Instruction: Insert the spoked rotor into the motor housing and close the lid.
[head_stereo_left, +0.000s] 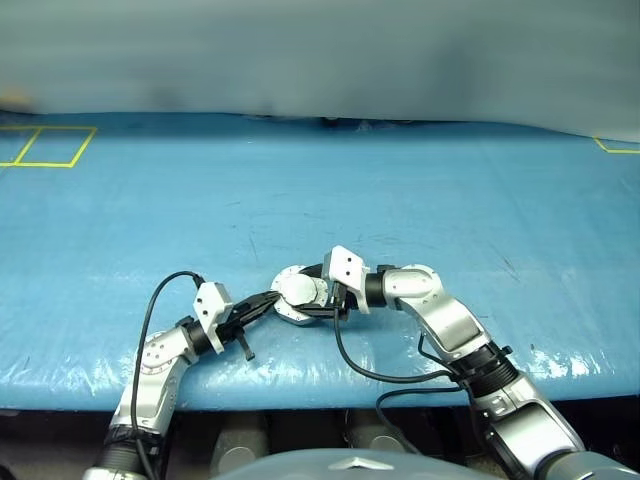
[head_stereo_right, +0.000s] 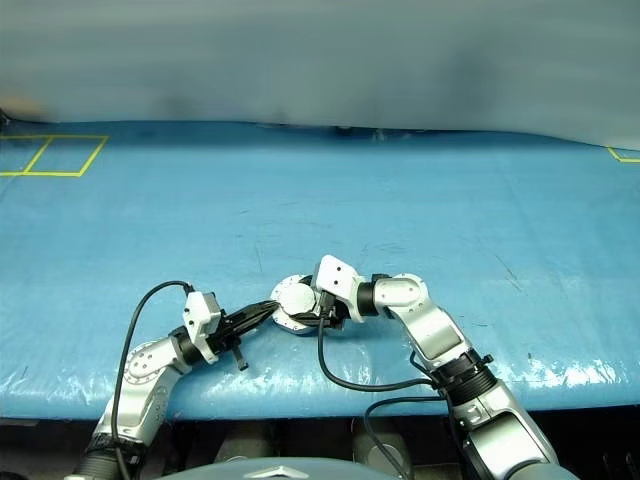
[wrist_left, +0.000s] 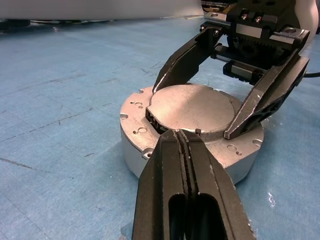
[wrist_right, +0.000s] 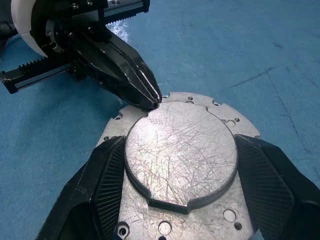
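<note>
Scratched grey metal round lid (wrist_right: 180, 160) is pinched by the right gripper (wrist_right: 180, 170); the pressed-together left gripper (wrist_left: 182, 137) is touching its near rim.

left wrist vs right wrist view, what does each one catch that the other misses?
Left wrist alone: the housing's grey side wall under the lid, sitting on the blue table, and the right gripper seen from the front, its fingers straddling the raised centre.

Right wrist alone: the lid's scratched top from above, with its flange holes, and the left gripper from outside, rack and body included.

Both: lid closed, left gripper shut with its tips at the edge of the raised centre, right fingers flanking it.
</note>
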